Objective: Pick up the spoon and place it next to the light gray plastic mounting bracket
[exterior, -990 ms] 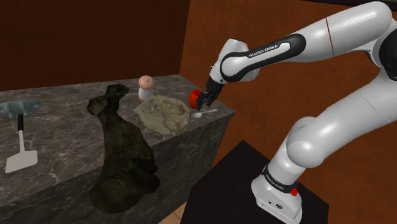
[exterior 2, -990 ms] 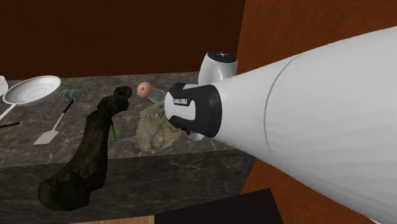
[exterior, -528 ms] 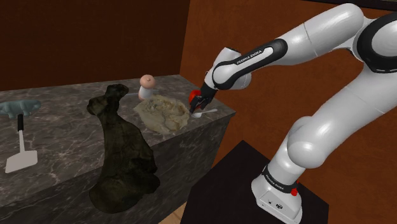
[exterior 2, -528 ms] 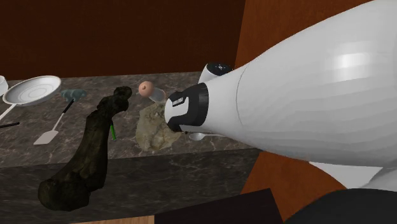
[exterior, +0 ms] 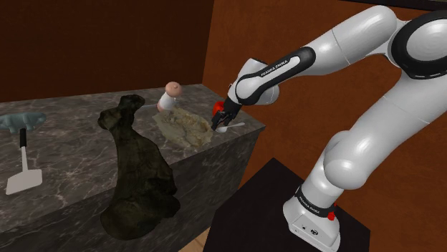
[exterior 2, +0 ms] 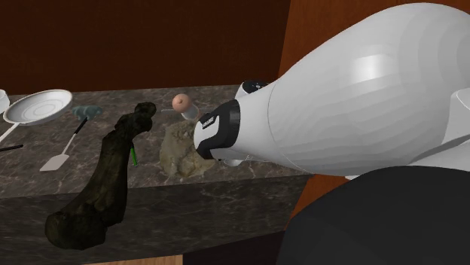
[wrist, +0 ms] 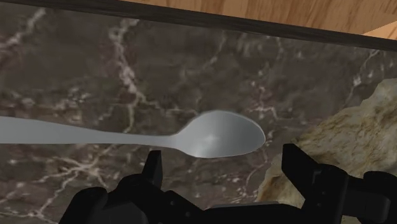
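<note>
The spoon lies flat on the marble counter near its edge, with its bowl between the spread fingers of the gripper, which do not touch it. It looks light, stiff, thin and slick, so a pinch across the neck seems safest. A lumpy beige mass crowds one finger, and a tall dark sculpture stands farther along the counter.

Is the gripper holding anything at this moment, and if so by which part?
Nothing is held. The gripper is open above the spoon, which lies flat on the counter.
</note>
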You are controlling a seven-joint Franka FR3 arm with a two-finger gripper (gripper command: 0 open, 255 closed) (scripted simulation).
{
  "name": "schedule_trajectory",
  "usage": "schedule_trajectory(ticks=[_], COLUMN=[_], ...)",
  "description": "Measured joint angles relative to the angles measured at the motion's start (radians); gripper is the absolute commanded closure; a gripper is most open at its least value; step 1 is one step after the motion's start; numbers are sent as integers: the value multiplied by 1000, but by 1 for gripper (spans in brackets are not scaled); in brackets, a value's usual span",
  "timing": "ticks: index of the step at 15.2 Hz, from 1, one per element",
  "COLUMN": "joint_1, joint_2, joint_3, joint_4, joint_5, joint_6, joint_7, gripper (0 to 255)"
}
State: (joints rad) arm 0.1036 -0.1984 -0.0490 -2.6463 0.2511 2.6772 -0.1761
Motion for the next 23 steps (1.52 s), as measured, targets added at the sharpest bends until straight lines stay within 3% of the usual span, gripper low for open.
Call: schedule_trajectory(ticks=[1,2,12,23], joint_1=[0,0,0,-24], joint_2=[0,0,0,-104], joint_3=[0,0,0,12], joint_4=[0,0,0,54], joint_5=[0,0,0,-56], joint_6=[0,0,0,-156], joint_7=[0,0,0,55], gripper=[0,255,255,255])
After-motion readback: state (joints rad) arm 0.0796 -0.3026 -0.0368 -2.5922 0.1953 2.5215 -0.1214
